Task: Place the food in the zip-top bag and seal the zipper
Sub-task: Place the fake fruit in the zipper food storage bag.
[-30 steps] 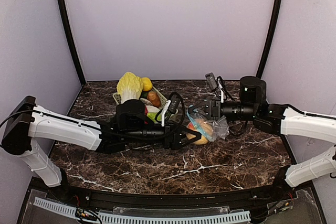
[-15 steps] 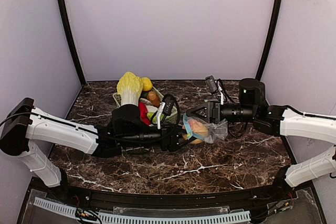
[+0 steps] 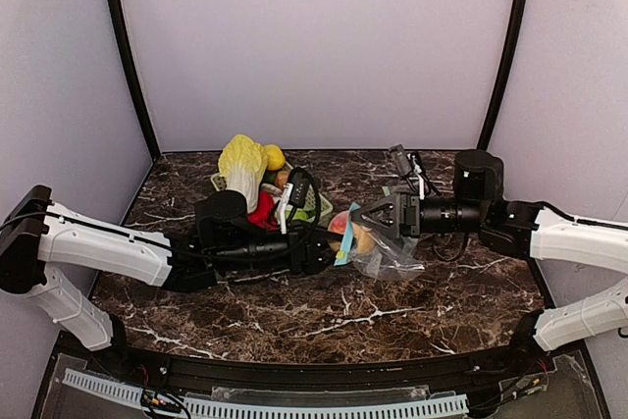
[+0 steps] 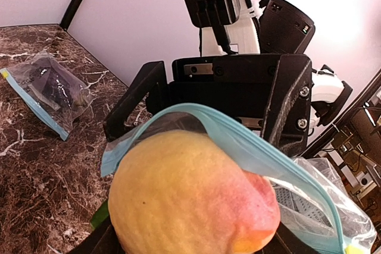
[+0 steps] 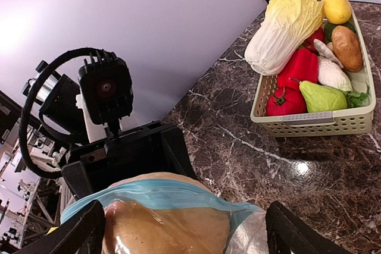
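The round orange-yellow peach [image 4: 190, 200] fills the left wrist view, and my left gripper [image 4: 190, 245] is shut on it, its dark fingers showing at the peach's lower sides. The clear zip-top bag's blue zipper rim [image 4: 250, 147] drapes over the top of the peach. In the right wrist view the peach [image 5: 166, 230] shows through the bag's plastic, partly inside its mouth [image 5: 161, 196]. My right gripper [image 5: 190, 236] is open, fingers wide on either side of the bag and not pinching it. From above, the peach [image 3: 347, 233], bag [image 3: 383, 252] and both grippers [image 3: 324, 244] [image 3: 371, 215] meet mid-table.
A beige basket [image 5: 311, 118] behind the left arm holds a pale cabbage [image 5: 280, 22], red peppers [image 5: 297, 66], a green piece [image 5: 321, 96] and other toy produce. A second clear bag [image 4: 44, 90] with something dark inside lies on the marble table [image 3: 324, 316].
My right gripper has opened and let go of the bag. The left gripper, peach and bag mouth have shifted left toward the basket, and the bag now hangs above the table.
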You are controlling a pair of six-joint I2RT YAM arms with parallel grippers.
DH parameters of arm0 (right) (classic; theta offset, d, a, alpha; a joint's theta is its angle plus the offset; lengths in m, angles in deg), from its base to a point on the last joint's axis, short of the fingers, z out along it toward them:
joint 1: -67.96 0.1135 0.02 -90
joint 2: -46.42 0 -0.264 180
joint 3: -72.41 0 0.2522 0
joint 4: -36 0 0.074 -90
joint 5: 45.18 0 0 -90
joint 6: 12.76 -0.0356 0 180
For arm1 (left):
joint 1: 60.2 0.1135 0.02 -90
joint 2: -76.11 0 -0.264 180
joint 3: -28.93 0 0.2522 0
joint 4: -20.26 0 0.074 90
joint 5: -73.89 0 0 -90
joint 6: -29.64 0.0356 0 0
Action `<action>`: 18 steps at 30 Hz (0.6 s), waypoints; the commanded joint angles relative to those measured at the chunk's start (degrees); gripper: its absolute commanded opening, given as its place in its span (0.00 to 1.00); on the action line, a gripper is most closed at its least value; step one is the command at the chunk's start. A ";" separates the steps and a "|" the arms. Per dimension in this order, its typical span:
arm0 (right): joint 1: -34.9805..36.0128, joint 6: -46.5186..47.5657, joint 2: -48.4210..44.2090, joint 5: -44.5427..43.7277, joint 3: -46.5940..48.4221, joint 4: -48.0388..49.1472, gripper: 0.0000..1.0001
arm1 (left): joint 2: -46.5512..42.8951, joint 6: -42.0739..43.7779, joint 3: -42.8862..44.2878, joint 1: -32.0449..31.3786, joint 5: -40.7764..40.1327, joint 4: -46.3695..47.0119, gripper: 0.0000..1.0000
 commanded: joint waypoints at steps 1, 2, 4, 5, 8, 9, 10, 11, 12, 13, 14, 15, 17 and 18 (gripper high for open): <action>1.77 -0.43 3.17 5.45 -1.79 -0.52 0.92 | -0.46 0.09 4.03 0.82 5.24 9.25 0.59; 2.03 -0.52 3.63 5.87 -1.66 0.40 0.92 | 0.00 -0.01 4.50 0.83 7.33 9.65 0.58; 2.71 -0.39 4.85 6.94 -1.17 1.66 0.93 | 1.39 -0.15 5.87 0.82 9.78 10.07 0.58; 3.17 -0.35 5.39 7.46 -0.90 2.25 0.93 | 2.10 -0.17 6.37 0.83 10.09 10.19 0.57; 4.27 0.01 7.06 8.34 0.14 2.63 0.94 | 2.27 0.28 6.20 0.77 8.85 10.69 0.56; 4.50 0.26 7.37 8.38 0.30 2.51 0.94 | 2.11 0.57 6.14 0.76 8.44 10.50 0.56; 4.69 0.23 7.58 8.39 0.28 2.44 0.95 | 1.66 1.25 6.01 0.78 7.47 9.81 0.56; 4.78 0.20 7.68 8.33 0.18 2.47 0.94 | 1.33 1.63 5.85 0.76 6.78 9.41 0.56; 4.75 0.18 7.69 8.24 0.03 2.43 0.93 | 0.63 2.18 5.35 0.82 5.52 9.01 0.56; 4.80 0.15 7.61 8.08 -0.08 2.33 0.91 | 0.33 2.56 4.99 0.83 4.30 9.15 0.56; 4.76 0.11 7.56 7.92 -0.19 2.24 0.89 | -0.41 2.76 4.32 0.79 3.75 9.30 0.57; 4.81 -0.02 7.42 7.64 -0.20 2.17 0.85 | -0.72 2.92 3.99 0.77 2.83 9.36 0.57; 4.75 -0.29 6.92 6.65 -0.44 2.32 0.69 | -1.32 2.86 3.52 1.03 2.27 8.56 0.59; 4.72 -0.32 6.37 6.06 -0.46 2.34 0.64 | -1.59 2.78 3.45 1.07 2.20 8.12 0.60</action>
